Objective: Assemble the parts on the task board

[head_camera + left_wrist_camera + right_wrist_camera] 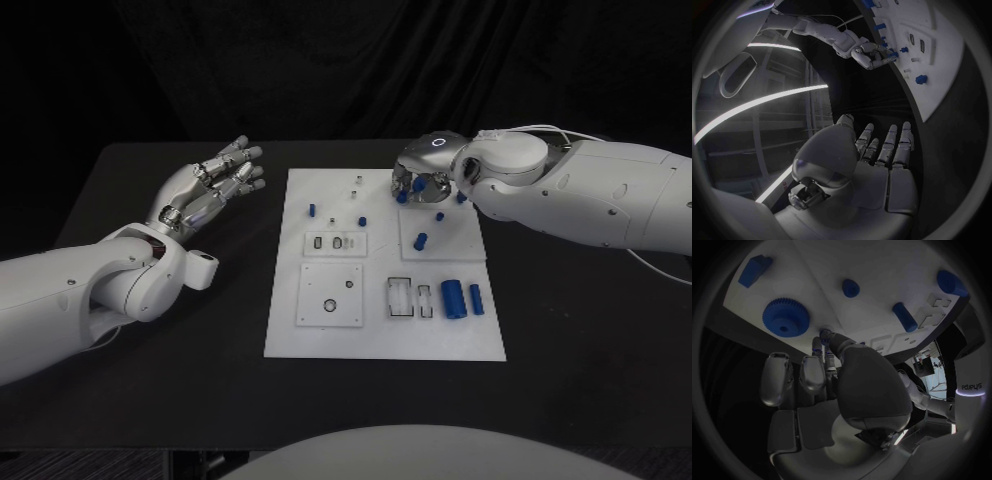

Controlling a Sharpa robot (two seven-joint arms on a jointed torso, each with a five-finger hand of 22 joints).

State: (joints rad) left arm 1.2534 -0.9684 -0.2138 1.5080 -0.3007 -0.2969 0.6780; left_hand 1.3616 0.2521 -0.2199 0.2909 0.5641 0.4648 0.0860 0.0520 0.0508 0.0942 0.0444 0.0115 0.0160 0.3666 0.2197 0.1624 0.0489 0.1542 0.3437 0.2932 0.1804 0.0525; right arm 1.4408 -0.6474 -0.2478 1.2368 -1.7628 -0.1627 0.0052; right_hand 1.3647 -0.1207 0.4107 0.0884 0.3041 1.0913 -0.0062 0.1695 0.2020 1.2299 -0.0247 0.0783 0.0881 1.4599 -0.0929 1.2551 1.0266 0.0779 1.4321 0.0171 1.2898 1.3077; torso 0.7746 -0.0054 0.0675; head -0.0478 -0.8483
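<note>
We see the board (382, 340), a white plate, lying in the middle of the black table (144, 380), and both hands are up at its far end. Our left hand (214, 185) hovers over the bare table just left of the board, fingers (891, 145) stretched out and apart, holding nothing. Our right hand (426, 180) is down on the far right corner of the board, fingers curled in over the parts there. In the right wrist view its fingertips (820, 347) meet at a small blue piece (826, 332) right beside a blue gear (786, 317); it looks pinched, but we can't tell for certain that it's held. Around that spot in the same view we count four more blue parts: a block (754, 270), a round knob (851, 288), a short peg (904, 316) and a rounded piece (952, 282) near the board's edge. From the head view we count on the open board two cylinders (453, 298) lying side by side near the right edge, one peg (420, 241) closer to the hand, one small peg (312, 210) by the left edge and one tiny one (364, 219) between them. We also count three raised white plates: a small one with two slots (329, 242), a larger square one with an oval hole (332, 294), and, to its right, a pair of narrow frames (411, 298) just beside the cylinders.
</note>
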